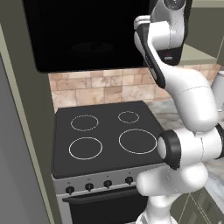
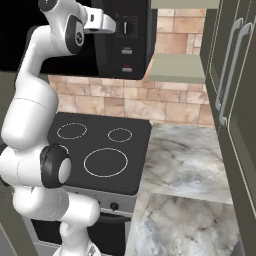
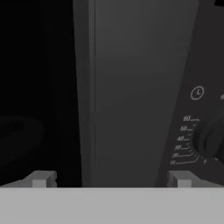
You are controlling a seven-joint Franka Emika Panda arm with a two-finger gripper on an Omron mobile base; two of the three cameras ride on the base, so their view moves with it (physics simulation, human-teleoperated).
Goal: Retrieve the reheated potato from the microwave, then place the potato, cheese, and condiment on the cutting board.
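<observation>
Your gripper [image 3: 111,179] faces the microwave [image 2: 122,37] front at close range, its 2 fingers [image 3: 41,179] spread wide with nothing between them. The door's vertical edge [image 3: 87,87] lies straight ahead, its long axis upright; the control dial [image 3: 210,138] sits toward the right finger. You cannot see the potato; it is presumably inside the dark cavity. Below, the stove [image 1: 103,135] lies well apart from the gripper; beside it, the marble surface [image 2: 185,160].
</observation>
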